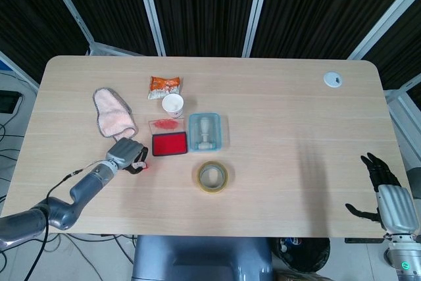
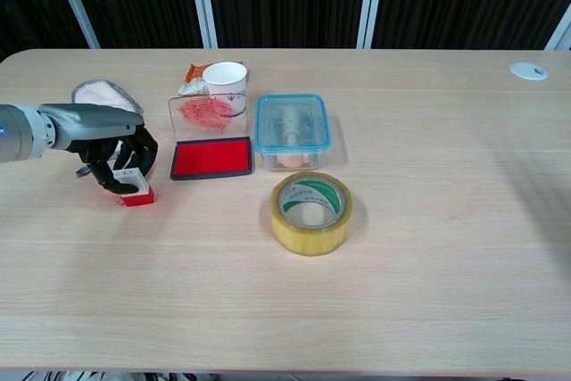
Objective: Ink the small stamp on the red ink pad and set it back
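Observation:
My left hand [image 2: 116,156] grips the small stamp [image 2: 134,189], a white block with a red base, low over the table just left of the red ink pad [image 2: 211,158]. The head view shows the same hand [image 1: 129,154] beside the pad [image 1: 169,144], the stamp's red tip [image 1: 145,166] peeking out below the fingers. The pad's clear lid [image 2: 207,111] stands open behind it, smeared red. My right hand [image 1: 387,194] hangs off the table's right front corner with its fingers spread and nothing in them.
A roll of yellow tape [image 2: 310,212] lies in front of the pad. A blue-rimmed clear box [image 2: 292,128] sits to the pad's right. Behind are a paper cup [image 2: 225,83], a snack packet [image 1: 164,86] and a pink cloth [image 1: 112,112].

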Controlling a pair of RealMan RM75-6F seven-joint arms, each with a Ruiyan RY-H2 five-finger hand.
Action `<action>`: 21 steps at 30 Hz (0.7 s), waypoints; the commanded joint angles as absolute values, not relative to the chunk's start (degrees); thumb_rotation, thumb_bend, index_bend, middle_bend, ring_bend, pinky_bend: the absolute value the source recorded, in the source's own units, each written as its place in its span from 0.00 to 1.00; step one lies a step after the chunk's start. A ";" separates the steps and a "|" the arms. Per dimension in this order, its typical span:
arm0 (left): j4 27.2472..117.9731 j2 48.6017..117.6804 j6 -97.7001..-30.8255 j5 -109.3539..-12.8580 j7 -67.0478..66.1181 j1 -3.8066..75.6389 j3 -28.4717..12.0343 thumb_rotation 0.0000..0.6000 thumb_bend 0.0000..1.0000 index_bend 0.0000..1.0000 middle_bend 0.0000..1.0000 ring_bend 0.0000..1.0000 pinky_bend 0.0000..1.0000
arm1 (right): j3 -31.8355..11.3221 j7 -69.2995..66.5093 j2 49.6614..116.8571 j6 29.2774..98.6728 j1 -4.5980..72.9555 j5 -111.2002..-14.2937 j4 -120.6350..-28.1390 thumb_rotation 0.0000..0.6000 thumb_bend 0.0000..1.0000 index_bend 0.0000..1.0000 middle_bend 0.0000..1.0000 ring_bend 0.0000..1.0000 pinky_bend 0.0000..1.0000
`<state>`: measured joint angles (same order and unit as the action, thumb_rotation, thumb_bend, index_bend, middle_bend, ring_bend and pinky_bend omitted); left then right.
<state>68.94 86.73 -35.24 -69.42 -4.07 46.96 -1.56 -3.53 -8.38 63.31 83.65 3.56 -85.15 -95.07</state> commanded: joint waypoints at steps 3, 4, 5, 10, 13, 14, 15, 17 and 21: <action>68.56 86.91 -34.83 -69.47 -3.97 46.98 -1.46 1.00 0.45 0.65 0.62 0.46 0.54 | -3.55 -8.42 63.30 83.66 3.57 -85.16 -95.05 1.00 0.15 0.00 0.00 0.00 0.18; 68.50 86.92 -34.68 -69.42 -3.97 47.00 -1.43 1.00 0.44 0.64 0.62 0.45 0.54 | -3.54 -8.41 63.30 83.65 3.57 -85.18 -95.03 1.00 0.15 0.00 0.00 0.00 0.18; 68.45 86.90 -34.49 -69.34 -3.97 47.03 -1.41 1.00 0.43 0.63 0.60 0.44 0.53 | -3.54 -8.41 63.30 83.64 3.58 -85.18 -95.02 1.00 0.15 0.00 0.00 0.00 0.18; 68.25 86.88 -34.28 -69.12 -4.28 47.10 -1.44 1.00 0.42 0.61 0.56 0.41 0.50 | -3.53 -8.47 63.28 83.62 3.58 -85.19 -95.01 1.00 0.15 0.00 0.00 0.00 0.18; 68.11 86.91 -34.47 -69.10 -4.67 47.05 -1.42 1.00 0.40 0.59 0.53 0.39 0.48 | -3.54 -8.45 63.30 83.65 3.59 -85.22 -94.97 1.00 0.15 0.00 0.00 0.00 0.18; 68.05 86.92 -34.55 -69.09 -4.81 47.03 -1.41 1.00 0.38 0.58 0.52 0.39 0.48 | -3.54 -8.44 63.31 83.65 3.59 -85.22 -94.97 1.00 0.15 0.00 0.00 0.00 0.18; 68.02 86.93 -34.64 -69.07 -4.96 47.02 -1.42 1.00 0.37 0.56 0.51 0.38 0.47 | -3.53 -8.45 63.31 83.63 3.59 -85.20 -94.97 1.00 0.15 0.00 0.00 0.00 0.18; 67.96 86.90 -34.59 -68.89 -5.32 47.02 -1.37 1.00 0.35 0.53 0.49 0.37 0.46 | -3.52 -8.46 63.31 83.60 3.59 -85.19 -94.98 1.00 0.15 0.00 0.00 0.00 0.18; 68.14 86.70 -34.04 -68.09 -6.20 47.20 -1.34 1.00 0.32 0.50 0.46 0.34 0.43 | -3.52 -8.42 63.32 83.60 3.59 -85.20 -95.00 1.00 0.15 0.00 0.00 0.00 0.18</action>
<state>68.06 86.79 -34.21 -68.36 -5.86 47.12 -1.36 -3.52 -8.42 63.31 83.60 3.60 -85.20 -95.00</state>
